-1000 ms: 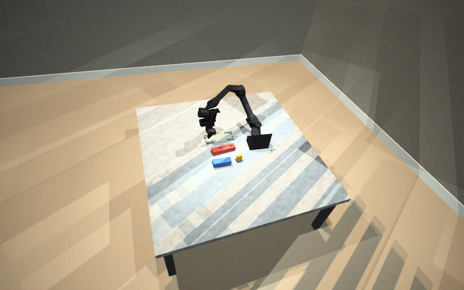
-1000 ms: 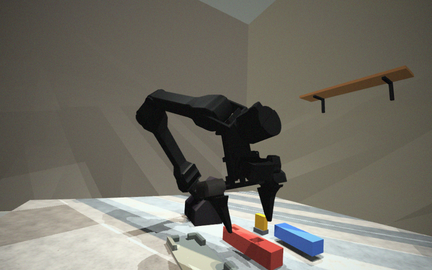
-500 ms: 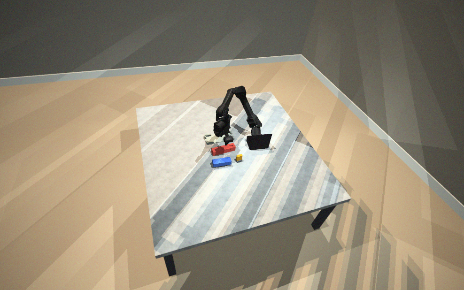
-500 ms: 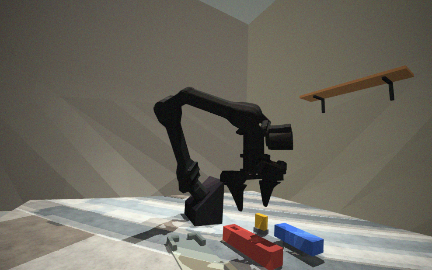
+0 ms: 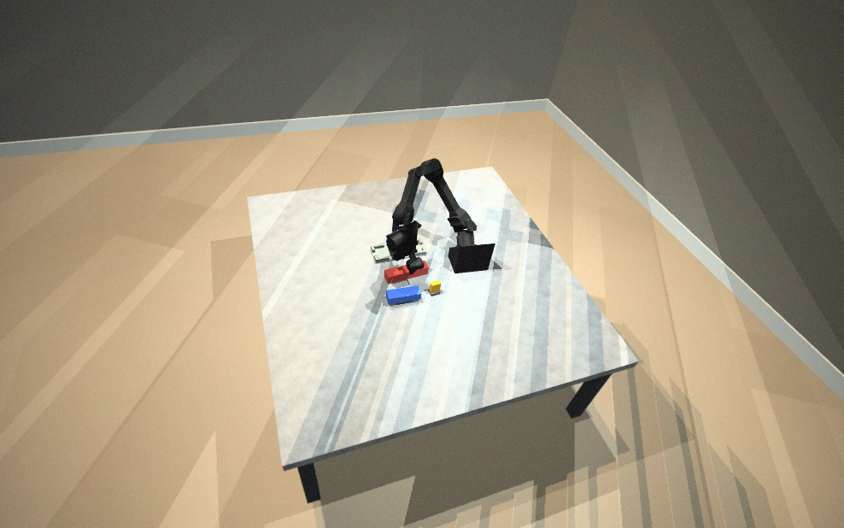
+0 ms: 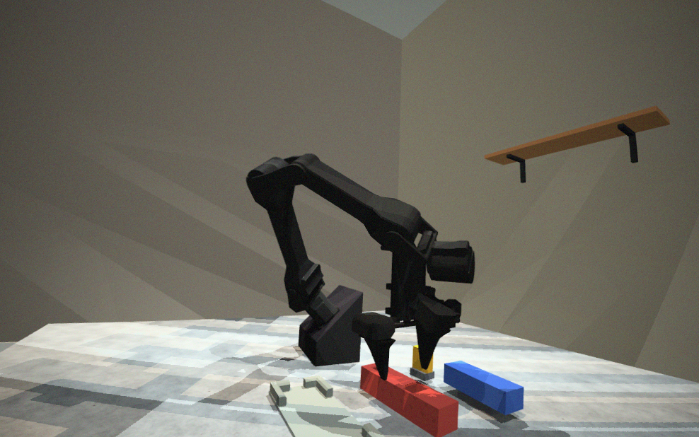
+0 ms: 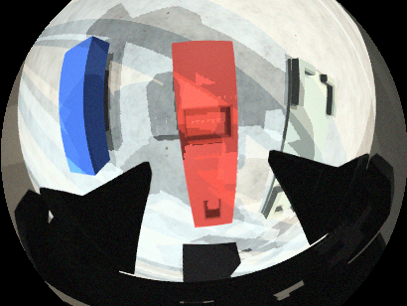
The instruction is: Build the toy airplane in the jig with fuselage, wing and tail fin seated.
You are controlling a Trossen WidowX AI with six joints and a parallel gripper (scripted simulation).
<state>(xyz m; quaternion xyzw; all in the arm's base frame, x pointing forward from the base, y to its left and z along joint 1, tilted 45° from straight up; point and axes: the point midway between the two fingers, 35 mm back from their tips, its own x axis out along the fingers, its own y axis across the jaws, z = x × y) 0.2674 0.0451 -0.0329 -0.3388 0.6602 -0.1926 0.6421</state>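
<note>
Nearest in the exterior view, the pale green jig [image 6: 314,406] lies flat on the tabletop [image 6: 129,360], its small raised blocks standing at the end toward the arm. Just beside it lies the red fuselage [image 6: 412,397], flat on the tabletop and outside the cradle, with a square socket showing in its top face and a smaller one near one end in the wrist view [image 7: 206,128]. The gripper [image 6: 404,360] hangs straight down over the fuselage with its fingers [image 6: 381,355] spread wide and nothing between them; one fingertip reaches down by the fuselage's top edge on the jig side, the other comes down on the far side, in front of the yellow tail fin [image 6: 422,362]. From the wrist camera the two dark fingers straddle the fuselage, one on each long side. The blue wing [image 6: 483,385] lies parallel to the fuselage, a little apart from it on the side away from the jig. The tail fin stands upright on its grey tab between the fuselage and the wing, toward their far ends. Farther back sits the arm's dark base [image 6: 337,329], and beyond it an orange wall shelf [image 6: 577,134].
</note>
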